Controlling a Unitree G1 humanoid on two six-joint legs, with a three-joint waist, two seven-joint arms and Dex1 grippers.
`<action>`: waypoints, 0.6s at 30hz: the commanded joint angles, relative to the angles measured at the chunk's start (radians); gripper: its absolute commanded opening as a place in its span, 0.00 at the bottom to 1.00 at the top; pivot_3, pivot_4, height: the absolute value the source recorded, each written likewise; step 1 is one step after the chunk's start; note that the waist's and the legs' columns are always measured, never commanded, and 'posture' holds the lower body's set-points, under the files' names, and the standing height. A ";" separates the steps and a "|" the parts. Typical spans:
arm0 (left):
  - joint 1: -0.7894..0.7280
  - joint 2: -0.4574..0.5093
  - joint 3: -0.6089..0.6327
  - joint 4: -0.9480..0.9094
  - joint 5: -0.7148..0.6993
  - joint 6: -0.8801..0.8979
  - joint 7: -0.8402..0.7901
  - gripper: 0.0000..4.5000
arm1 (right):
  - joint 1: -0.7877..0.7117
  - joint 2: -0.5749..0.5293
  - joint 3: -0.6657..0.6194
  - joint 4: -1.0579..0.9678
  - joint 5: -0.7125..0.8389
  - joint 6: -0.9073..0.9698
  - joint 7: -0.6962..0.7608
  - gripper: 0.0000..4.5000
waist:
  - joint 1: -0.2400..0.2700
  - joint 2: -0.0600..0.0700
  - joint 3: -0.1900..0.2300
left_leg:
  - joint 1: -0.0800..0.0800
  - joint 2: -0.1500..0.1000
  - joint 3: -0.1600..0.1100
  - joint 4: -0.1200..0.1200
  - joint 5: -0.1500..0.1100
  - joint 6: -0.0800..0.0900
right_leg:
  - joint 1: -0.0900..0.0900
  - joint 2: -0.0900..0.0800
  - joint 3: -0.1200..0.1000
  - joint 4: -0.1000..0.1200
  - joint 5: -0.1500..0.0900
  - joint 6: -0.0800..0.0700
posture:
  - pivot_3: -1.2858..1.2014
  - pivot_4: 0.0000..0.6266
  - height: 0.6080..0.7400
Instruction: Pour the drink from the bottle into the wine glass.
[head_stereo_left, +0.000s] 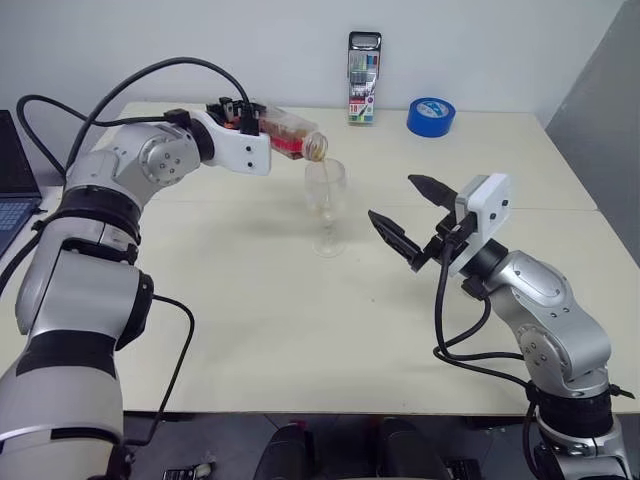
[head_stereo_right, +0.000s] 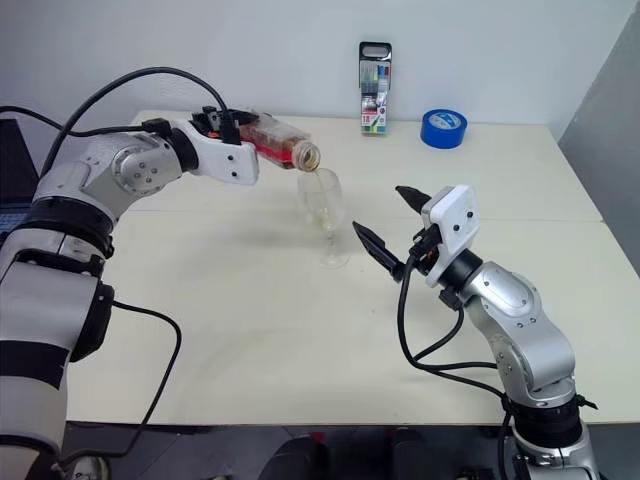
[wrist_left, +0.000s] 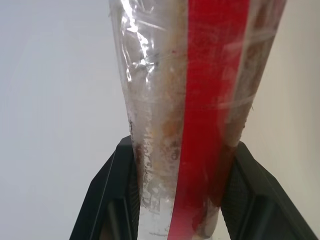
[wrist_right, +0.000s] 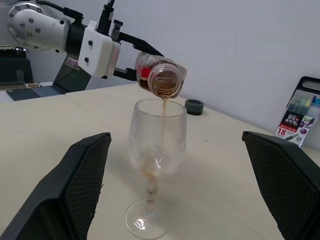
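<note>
My left gripper (head_stereo_left: 250, 118) is shut on the bottle (head_stereo_left: 290, 132), holding it tipped almost on its side, its open mouth just over the rim of the wine glass (head_stereo_left: 326, 205). A thin stream of the reddish-brown drink (wrist_right: 164, 107) falls into the bowl, and a little has collected at the bottom. More drink is still inside the bottle (wrist_left: 190, 100), which has a red label strip. The glass stands upright on the table (head_stereo_left: 250, 330). To the right of the glass and apart from it, my right gripper (head_stereo_left: 390, 195) is open and holds nothing.
A pack of markers (head_stereo_left: 363, 78) and a blue tape roll (head_stereo_left: 431, 116) stand at the far edge of the table. A small dark round lid (wrist_right: 194, 106) lies behind the glass. A laptop (head_stereo_left: 12, 190) sits at the left edge.
</note>
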 joint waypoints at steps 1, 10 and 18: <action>-0.056 0.028 -0.007 -0.003 0.015 -0.018 0.043 0.37 | -0.007 0.001 -0.020 -0.005 0.006 -0.034 0.010 1.00 | 0.000 0.000 0.000 | 0.000 0.000 0.000 0.000 0.000 0.000 | 0.000 0.000 0.000 0.000 0.000 0.000 | 0.52 0.24 1.00; -0.081 0.040 -0.037 0.009 0.049 -0.028 0.076 0.37 | -0.016 0.003 -0.022 0.000 0.006 -0.035 0.010 1.00 | 0.000 0.000 0.000 | 0.000 0.000 0.000 0.000 0.000 0.000 | 0.000 0.000 0.000 0.000 0.000 0.000 | 0.52 0.24 1.00; -0.097 0.043 -0.057 0.016 0.071 -0.030 0.100 0.37 | -0.037 -0.001 -0.018 -0.011 0.010 -0.011 0.002 1.00 | 0.000 0.000 0.000 | 0.000 0.000 0.000 0.000 0.000 0.000 | 0.000 0.000 0.000 0.000 0.000 0.000 | 0.52 0.24 1.00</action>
